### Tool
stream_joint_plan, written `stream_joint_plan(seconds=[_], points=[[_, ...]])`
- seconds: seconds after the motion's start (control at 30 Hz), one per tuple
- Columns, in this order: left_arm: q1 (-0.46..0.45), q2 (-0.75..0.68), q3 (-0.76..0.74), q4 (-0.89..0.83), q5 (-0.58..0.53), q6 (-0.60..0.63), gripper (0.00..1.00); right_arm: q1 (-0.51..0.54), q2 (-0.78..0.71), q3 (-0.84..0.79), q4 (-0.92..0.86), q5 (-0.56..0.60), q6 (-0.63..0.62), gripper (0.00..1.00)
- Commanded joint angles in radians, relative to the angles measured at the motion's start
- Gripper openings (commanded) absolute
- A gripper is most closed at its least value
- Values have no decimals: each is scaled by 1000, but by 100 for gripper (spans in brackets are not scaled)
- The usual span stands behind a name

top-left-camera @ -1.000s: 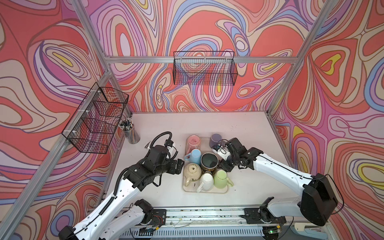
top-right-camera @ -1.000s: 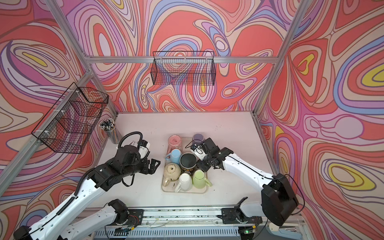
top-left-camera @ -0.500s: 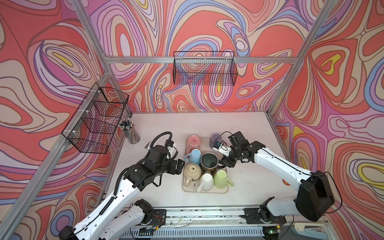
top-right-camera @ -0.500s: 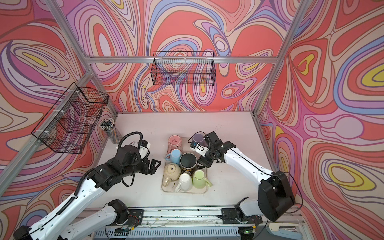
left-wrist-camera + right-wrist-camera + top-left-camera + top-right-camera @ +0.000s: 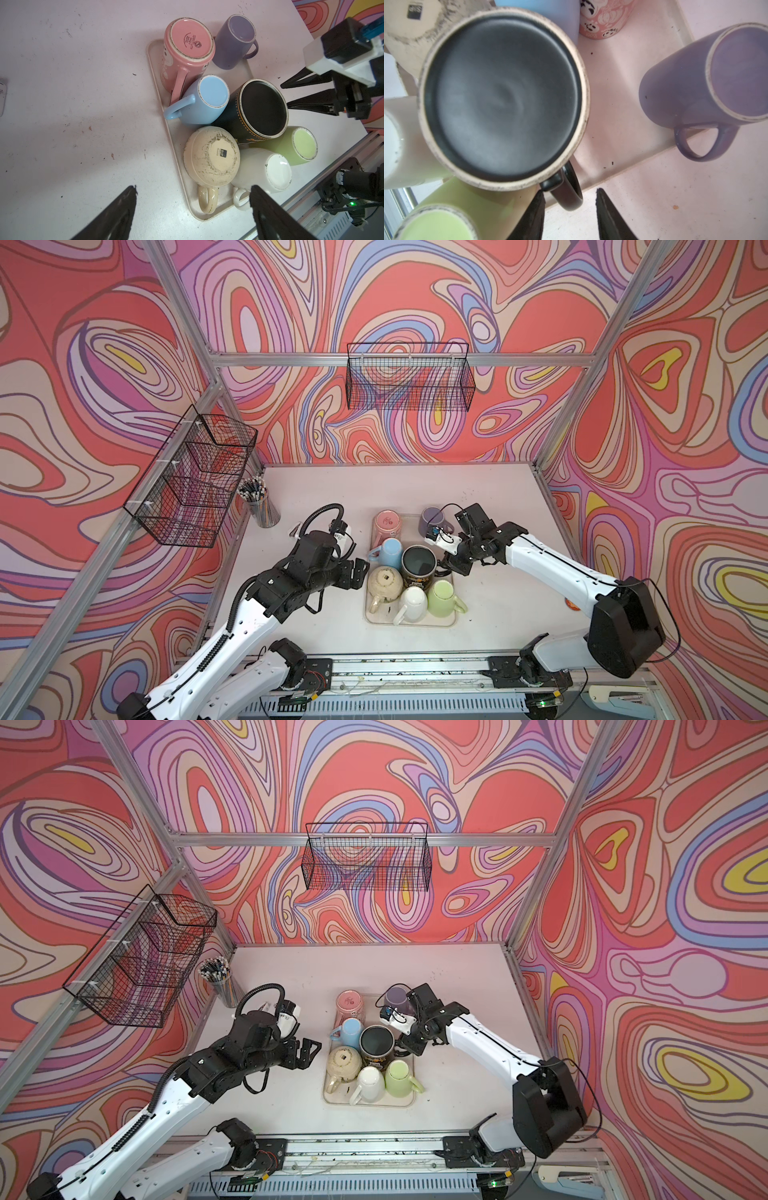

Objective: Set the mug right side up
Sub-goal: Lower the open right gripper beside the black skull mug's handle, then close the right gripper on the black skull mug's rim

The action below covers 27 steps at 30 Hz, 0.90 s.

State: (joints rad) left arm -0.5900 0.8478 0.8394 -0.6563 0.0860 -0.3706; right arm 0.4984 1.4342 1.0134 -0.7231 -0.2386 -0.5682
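Black mug [image 5: 502, 97] base-up, axis vertical, handle [image 5: 568, 192] toward parted right jaws; left jaws apart

— Which mug?
— The black mug [image 5: 419, 562], with a dotted orange band near its foot.
— Its pose?
— Upside down, its pale-ringed base facing up, midway along the tray [image 5: 612, 104]. Its handle [image 5: 569, 193] points to the tray's edge on the right arm's side.

Pencil cup [image 5: 261, 506] near wire basket [image 5: 195, 477]
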Motion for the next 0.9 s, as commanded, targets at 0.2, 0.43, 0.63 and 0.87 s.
stream_joint_plan(seconds=[0.2, 0.43, 0.63, 0.87], points=[[-6, -5, -13, 3, -8, 13, 88, -3, 27, -16, 56, -40, -40, 43], [-5, 0, -11, 3, -5, 13, 88, -3, 64, -27, 68, -76, -96, 42], [-5, 0, -11, 4, -2, 15, 88, -3, 105, -25, 59, -82, -122, 42], [-5, -7, -13, 1, -7, 16, 88, -3, 109, -33, 78, -85, -127, 35]])
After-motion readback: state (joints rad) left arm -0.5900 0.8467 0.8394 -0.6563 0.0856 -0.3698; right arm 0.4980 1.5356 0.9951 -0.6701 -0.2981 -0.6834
